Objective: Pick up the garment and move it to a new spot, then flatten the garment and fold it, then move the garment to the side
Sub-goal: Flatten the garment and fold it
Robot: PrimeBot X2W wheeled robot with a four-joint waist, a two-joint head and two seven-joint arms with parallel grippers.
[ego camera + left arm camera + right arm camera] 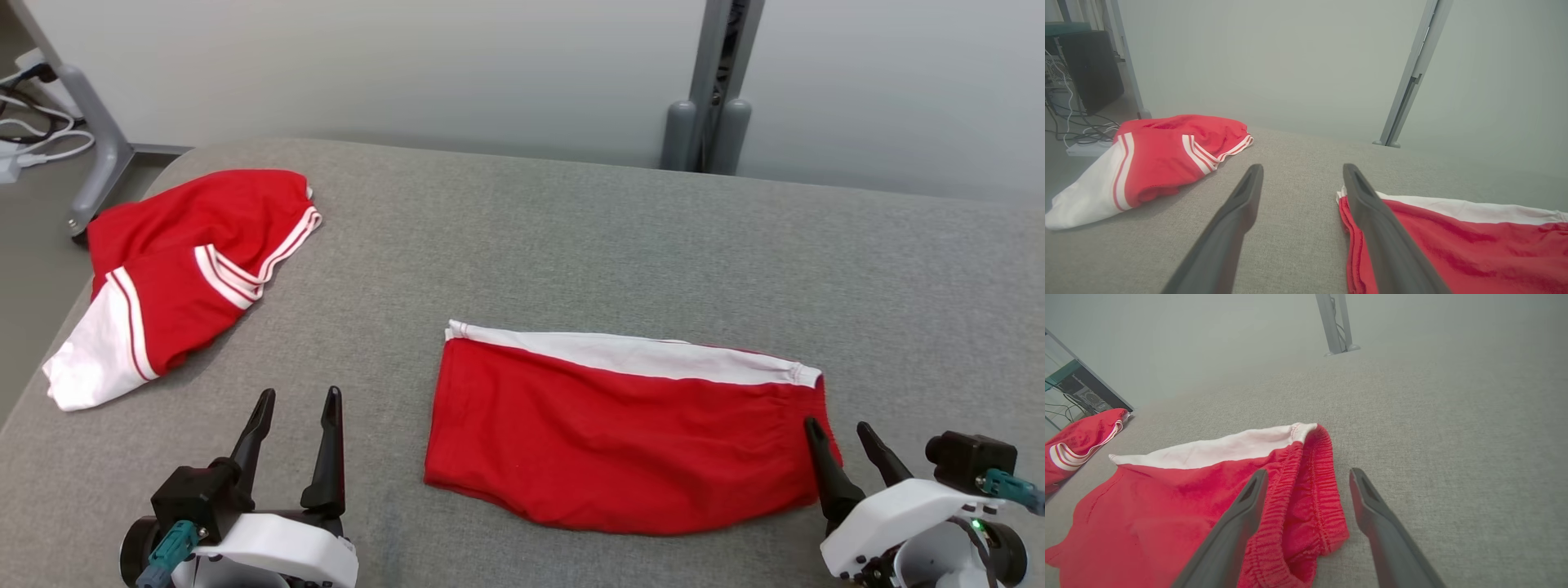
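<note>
While right end effector [834,425] gapes, garment [620,441] flat, grey table [571,229].

— What colours lie before you?
— Centre frame, the garment [629,425]: red, white band. Upper left, the other garment [180,269]: red, white stripes. The surface [571,245]: grey. My fingers [331,445]: black.

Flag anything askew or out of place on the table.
The crumpled garment at the far left lies bunched and seems to overhang the table edge. The shorts lie flat and folded; nothing else stands out.
</note>
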